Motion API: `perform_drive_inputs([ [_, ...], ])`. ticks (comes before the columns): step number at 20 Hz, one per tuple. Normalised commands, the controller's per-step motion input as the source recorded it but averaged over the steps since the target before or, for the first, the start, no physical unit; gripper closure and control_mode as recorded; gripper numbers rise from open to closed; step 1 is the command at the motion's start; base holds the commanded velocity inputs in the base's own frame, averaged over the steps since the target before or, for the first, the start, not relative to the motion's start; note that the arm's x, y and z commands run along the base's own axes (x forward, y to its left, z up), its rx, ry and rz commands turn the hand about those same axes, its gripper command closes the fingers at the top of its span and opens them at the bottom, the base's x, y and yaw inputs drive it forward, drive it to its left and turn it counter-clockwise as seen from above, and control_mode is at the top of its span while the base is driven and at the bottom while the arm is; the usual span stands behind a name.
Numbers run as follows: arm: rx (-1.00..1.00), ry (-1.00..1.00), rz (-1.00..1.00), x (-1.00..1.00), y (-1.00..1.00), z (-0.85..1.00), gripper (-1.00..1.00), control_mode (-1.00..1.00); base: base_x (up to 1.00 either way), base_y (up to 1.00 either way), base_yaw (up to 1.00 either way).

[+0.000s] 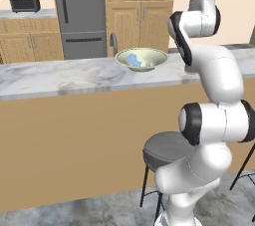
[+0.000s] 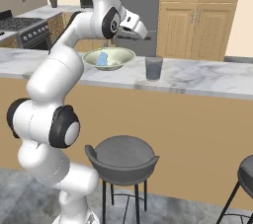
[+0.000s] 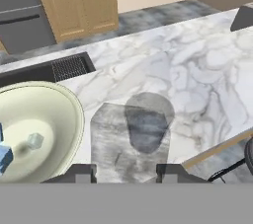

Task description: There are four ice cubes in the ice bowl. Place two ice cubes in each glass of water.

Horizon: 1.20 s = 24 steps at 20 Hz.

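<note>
The pale yellowish-green ice bowl [image 3: 59, 114] [image 2: 109, 60] [image 1: 149, 56] sits on the marble counter. Ice cubes [image 3: 34, 140] [image 2: 102, 59] [image 1: 133, 60] lie inside it. A grey see-through glass of water [image 2: 153, 68] [image 3: 148, 124] stands to the right of the bowl. My gripper [image 3: 126, 172] [image 2: 140, 33] hovers above the counter, over the near side of that glass. It is shut on an ice cube [image 3: 111, 139], a see-through pale block that spans the gap between the fingertips [image 3: 81, 171].
A black sink [image 3: 47, 70] lies behind the bowl. A dark grey object [image 3: 243, 18] shows at the far counter edge. Two stools [image 2: 123, 159] [image 2: 245, 173] stand below the counter front. Fridge and cabinets line the back wall.
</note>
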Motion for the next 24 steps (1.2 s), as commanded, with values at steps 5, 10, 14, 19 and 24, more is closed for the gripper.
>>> perform_drive_inputs([
  [5, 0.02, -0.01, 0.0, 0.01, -0.46, -0.32, 1.0, -1.0, 0.0, 0.0, 0.0],
  [10, 0.08, 0.0, 0.0, 0.0, -0.5, -0.01, 1.0, -1.0, 0.0, 0.0, 0.0],
  [14, 0.04, 0.0, 0.0, 0.11, -0.22, -0.08, 1.0, -1.0, 0.0, 0.0, 0.0],
  [19, 0.01, 0.06, 0.0, 0.17, -0.12, -0.22, 1.0, -1.0, 0.0, 0.0, 0.0],
  [24, 0.0, 0.16, 0.0, 0.27, -0.02, -0.31, 1.0, -1.0, 0.0, 0.0, 0.0],
])
